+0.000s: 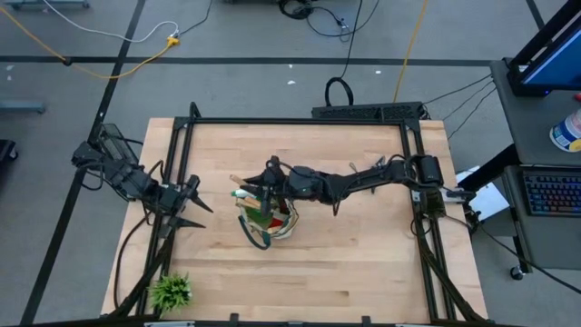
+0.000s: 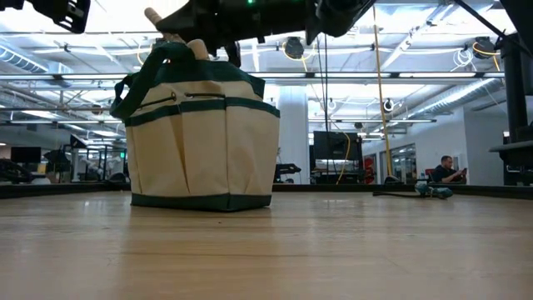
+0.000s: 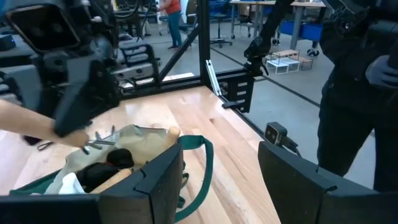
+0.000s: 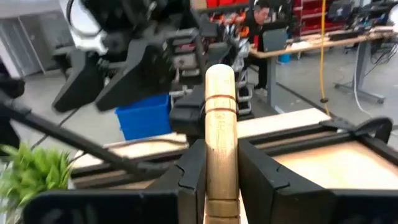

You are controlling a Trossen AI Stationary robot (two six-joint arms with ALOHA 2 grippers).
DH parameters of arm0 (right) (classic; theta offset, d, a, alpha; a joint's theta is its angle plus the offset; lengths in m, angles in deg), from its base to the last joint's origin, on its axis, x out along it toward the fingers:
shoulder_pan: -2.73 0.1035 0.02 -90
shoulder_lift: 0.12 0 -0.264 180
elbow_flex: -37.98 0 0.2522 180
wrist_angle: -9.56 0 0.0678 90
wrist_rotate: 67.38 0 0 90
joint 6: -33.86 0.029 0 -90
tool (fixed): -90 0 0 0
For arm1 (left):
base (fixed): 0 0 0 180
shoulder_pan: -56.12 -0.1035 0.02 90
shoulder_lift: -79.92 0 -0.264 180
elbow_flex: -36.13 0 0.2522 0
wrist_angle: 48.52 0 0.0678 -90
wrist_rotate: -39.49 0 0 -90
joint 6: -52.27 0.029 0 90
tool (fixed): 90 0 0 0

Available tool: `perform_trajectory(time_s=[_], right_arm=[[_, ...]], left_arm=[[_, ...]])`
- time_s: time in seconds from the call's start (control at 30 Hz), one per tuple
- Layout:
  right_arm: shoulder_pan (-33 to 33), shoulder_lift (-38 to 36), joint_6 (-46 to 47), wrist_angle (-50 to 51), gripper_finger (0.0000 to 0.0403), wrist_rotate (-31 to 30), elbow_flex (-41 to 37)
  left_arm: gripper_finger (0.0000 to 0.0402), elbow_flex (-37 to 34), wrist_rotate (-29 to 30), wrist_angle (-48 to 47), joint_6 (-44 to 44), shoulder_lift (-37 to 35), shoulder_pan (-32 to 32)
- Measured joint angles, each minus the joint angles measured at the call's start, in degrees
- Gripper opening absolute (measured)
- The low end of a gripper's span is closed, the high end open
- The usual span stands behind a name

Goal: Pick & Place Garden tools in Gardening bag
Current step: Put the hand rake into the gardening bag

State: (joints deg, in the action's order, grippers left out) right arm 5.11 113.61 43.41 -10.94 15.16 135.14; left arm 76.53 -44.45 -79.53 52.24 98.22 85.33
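The beige gardening bag (image 1: 265, 220) with green trim stands on the table's middle; it also shows in the low view (image 2: 200, 142) and the left wrist view (image 3: 134, 146). Tools show inside it, and wooden handles (image 2: 193, 48) stick out of its top. My right gripper (image 1: 263, 189) is over the bag's far side, shut on a wooden-handled tool (image 4: 221, 124). Metal tines (image 3: 99, 142) show just under it. My left gripper (image 1: 189, 205) is open and empty, left of the bag, above the table. My right gripper pinches the tool's wooden handle (image 4: 221, 155) between its two fingers. The handle runs forward between the fingers, and its rounded free end (image 4: 220, 73) sticks out past their tips. The tool is lifted over the bag's open top; the handle points toward the table's left.
A small spiky green plant (image 1: 171, 291) stands at the near left corner and also shows in the right wrist view (image 4: 31, 174). A black metal frame (image 1: 300, 121) runs along the table's far, left and right edges. Bare wood lies to the right of the bag and on its near side.
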Motion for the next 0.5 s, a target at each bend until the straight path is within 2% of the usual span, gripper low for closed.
perform_trajectory(time_s=[0.23,0.5], right_arm=[[1.65,2.69,0.16,0.74,0.0058,0.01,-0.04],[1.88,2.48,-1.14,1.21,0.0058,-1.84,0.02]], left_arm=[[0.0216,-2.77,-0.03,3.25,-0.04,-0.04,0.0],[0.0216,-4.16,-0.1,4.8,-1.93,-0.04,0.0]])
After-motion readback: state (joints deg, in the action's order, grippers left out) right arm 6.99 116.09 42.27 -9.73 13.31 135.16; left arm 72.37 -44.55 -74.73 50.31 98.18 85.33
